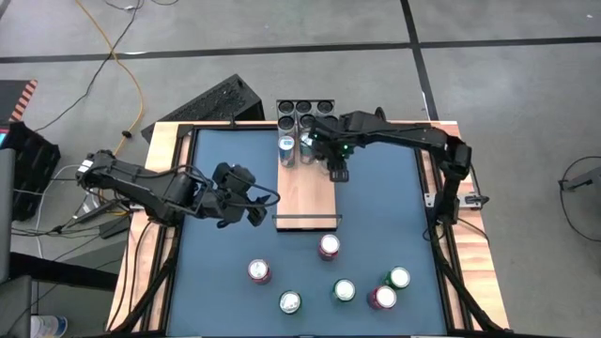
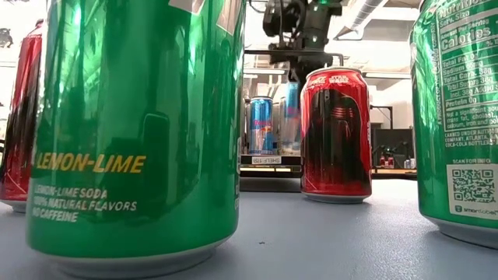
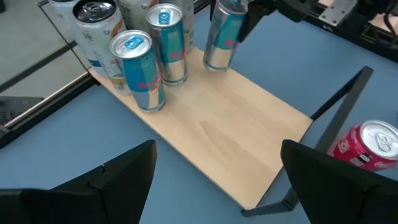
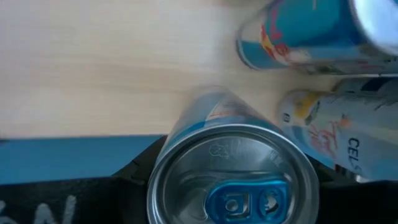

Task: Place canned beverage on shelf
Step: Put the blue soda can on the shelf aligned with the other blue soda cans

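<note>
The shelf [image 1: 305, 192] is a pale wood plank on the blue table, with a black wire rail [image 3: 339, 102] at its near end. At its far end stand two slim blue cans [image 3: 138, 71] [image 3: 168, 43] and white cans [image 3: 93, 28]. My right gripper [image 1: 336, 170] is over the plank's far right part, shut on a third slim blue can [image 3: 222, 37]. My left gripper [image 1: 254, 202] is open and empty, just left of the plank. My right gripper pinches the slim blue can's upper part [image 4: 186, 155] between its two fingers, one on each side of the rim. The fingers come from above, pointing down. The can stands upright with its bottom [image 3: 214, 62] at the plank's surface; whether it rests there, I cannot tell.
Several loose cans stand on the near part of the table: a red one [image 1: 329, 246] just in front of the rail, another red [image 1: 259, 271], green ones [image 1: 345, 290] [image 1: 399, 278]. A block of dark-topped cans [image 1: 305, 108] sits at the plank's far end. The plank's near half is bare.
</note>
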Motion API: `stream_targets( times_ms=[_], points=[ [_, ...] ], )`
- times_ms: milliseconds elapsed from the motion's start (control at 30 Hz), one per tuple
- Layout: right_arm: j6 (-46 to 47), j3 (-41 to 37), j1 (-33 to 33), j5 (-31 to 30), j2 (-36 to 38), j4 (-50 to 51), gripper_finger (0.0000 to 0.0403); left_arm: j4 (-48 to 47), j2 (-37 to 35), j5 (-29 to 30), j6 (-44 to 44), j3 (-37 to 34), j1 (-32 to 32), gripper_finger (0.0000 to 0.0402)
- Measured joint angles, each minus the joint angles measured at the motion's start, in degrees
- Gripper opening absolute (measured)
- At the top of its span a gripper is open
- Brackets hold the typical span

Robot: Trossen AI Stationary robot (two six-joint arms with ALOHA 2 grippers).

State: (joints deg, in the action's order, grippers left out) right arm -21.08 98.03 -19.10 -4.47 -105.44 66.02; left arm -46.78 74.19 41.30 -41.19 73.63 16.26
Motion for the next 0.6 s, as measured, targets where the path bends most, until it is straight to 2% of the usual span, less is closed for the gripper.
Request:
stream_targets(
  times_ms=[233, 600],
  points=[
    [-7.76, 0.02, -3.43, 0.39, -0.86, -1.7, 0.0216, 0.17, 0.0, 0.15, -5.58, 0.0, -1.28, 0.033],
    [-10.48, 0.09, -4.85, 2.01, -0.76, -2.84, 0.0218, 0.21, 0.0, 0.13, -5.63, 0.0, -1.28, 0.033]
  ],
)
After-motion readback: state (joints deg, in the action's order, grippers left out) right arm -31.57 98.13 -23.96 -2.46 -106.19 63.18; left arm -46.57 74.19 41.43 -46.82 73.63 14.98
